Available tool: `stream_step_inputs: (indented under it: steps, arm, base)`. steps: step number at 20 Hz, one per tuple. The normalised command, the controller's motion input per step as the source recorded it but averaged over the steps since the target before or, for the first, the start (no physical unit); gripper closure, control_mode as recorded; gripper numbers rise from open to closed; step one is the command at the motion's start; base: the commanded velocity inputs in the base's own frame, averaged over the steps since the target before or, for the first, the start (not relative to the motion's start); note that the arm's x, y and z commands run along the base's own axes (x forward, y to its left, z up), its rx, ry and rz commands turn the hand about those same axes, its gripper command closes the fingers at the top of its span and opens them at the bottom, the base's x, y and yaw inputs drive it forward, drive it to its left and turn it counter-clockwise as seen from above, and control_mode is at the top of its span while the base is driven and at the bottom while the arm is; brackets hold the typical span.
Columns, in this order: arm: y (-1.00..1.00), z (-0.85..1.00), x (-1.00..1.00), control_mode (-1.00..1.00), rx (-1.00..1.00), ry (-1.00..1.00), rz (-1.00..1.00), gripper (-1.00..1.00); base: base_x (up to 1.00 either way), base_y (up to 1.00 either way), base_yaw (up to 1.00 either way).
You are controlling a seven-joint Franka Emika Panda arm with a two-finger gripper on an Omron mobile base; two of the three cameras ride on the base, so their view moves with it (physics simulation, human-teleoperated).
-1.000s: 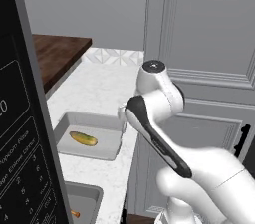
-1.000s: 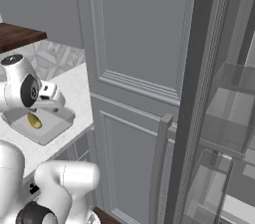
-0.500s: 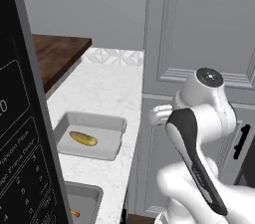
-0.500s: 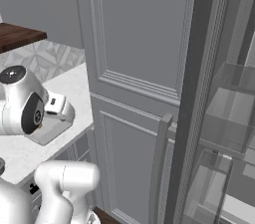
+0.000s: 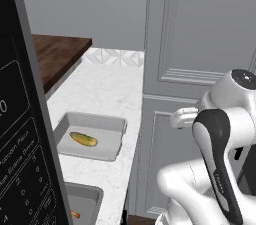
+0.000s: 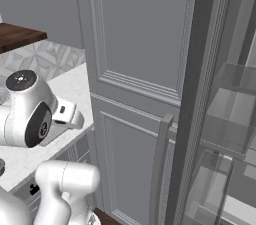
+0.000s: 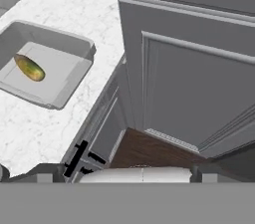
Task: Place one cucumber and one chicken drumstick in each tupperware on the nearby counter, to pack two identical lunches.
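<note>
1. While we look from the left base view, we see a tupperware [image 5: 89,136] lying flat on the white marble counter [image 5: 107,91]; one cucumber [image 5: 83,139] rests inside it, near the middle of its floor
2. We see a second tupperware [image 5: 84,203] nearer to us on the same counter, partly cut off by the dark appliance panel [image 5: 27,139]; a small orange piece [image 5: 75,214] lies in it, too small for us to name
3. We find the arm's white wrist [image 5: 183,118] raised in front of the tall grey cabinet door [image 5: 200,54], well apart from both containers and off the counter's edge
4. We judge the gripper [image 7: 124,170] released, its jaws spread wide with nothing between them; its fingertips sit low in the hand view, over the dark wooden floor [image 7: 149,151]
5. We see in the hand view the first tupperware at upper left with the cucumber tilted in it; grey panelled cabinets stand just beside the counter
6. We note a dark brown wooden top [image 5: 57,56] beyond the marble
</note>
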Motion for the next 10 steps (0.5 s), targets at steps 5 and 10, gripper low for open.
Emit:
stream_step_inputs:
  steps: [5,10]
  arm:
    - [-0.27,0.05,-0.03,-1.0,-0.22,0.1,-0.11,-1.0]
    - [-0.28,-0.18,-0.36,-1.0,-0.01,0.01,0.0,-1.0]
  base:
    - [0.0,0.0,0.0]
    - [0.0,0.0,0.0]
